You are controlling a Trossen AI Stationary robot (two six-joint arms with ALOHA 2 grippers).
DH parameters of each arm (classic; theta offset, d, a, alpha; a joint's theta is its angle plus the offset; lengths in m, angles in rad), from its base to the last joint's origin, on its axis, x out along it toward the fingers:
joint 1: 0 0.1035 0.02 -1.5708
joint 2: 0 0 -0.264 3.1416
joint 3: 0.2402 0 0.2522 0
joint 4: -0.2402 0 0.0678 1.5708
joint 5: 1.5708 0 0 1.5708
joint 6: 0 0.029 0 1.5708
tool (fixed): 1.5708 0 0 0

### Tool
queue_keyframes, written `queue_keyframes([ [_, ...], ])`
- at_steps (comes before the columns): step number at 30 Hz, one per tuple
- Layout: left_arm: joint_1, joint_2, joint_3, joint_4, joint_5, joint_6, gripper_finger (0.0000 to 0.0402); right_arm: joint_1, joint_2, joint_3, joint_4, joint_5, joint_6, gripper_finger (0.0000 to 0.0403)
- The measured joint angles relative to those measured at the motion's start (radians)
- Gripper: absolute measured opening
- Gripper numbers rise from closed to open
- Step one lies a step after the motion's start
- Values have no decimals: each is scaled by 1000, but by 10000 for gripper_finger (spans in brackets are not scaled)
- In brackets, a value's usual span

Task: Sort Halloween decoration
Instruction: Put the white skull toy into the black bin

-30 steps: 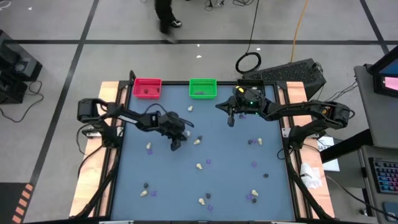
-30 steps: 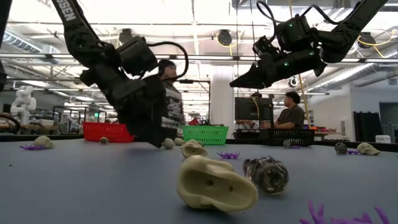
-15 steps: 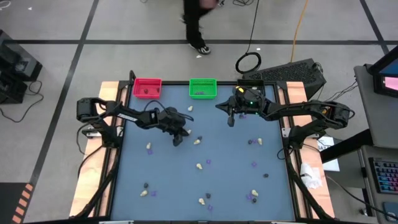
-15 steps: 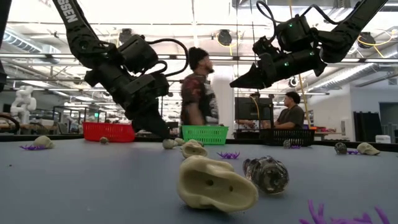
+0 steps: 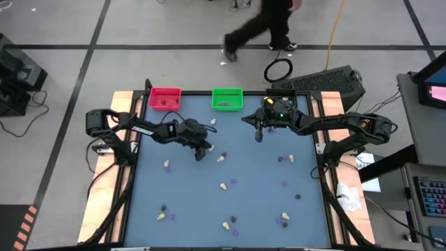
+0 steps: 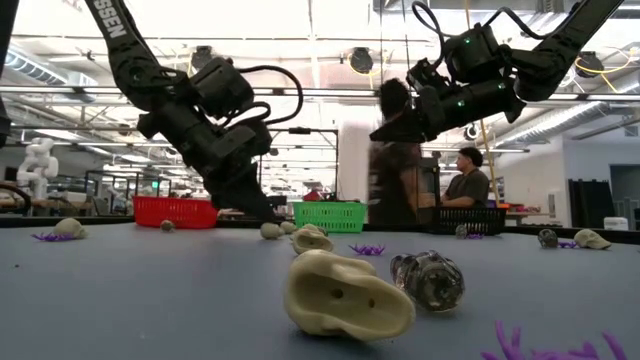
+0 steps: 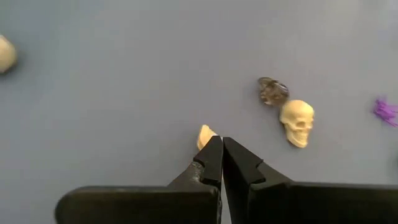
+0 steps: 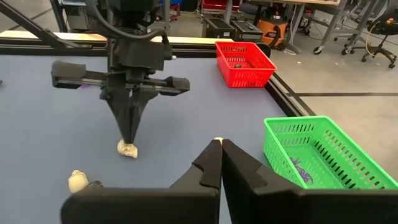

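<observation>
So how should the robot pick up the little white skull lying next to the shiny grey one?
Probably from straight above, pinching the white skull across its two sides at the wide, rounded top. It lies flat with its narrow jaw end pointing away from the shiny grey lump, so the sides look free. The left gripper is nearest.

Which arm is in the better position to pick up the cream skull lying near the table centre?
The left. The left gripper sits low, right beside the cream skull, fingers shut, so it must open first. The right gripper hangs raised near the green bin, farther away.
</observation>
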Motion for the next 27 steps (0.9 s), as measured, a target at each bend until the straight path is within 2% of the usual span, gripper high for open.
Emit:
queue_keyframes([
  [12,1,1,-1,-39,-86,30,8,0,0,0,0,0,-2,0],
  [27,7,-43,0,-12,-71,53,8,0,0,0,0,0,-2,0],
])
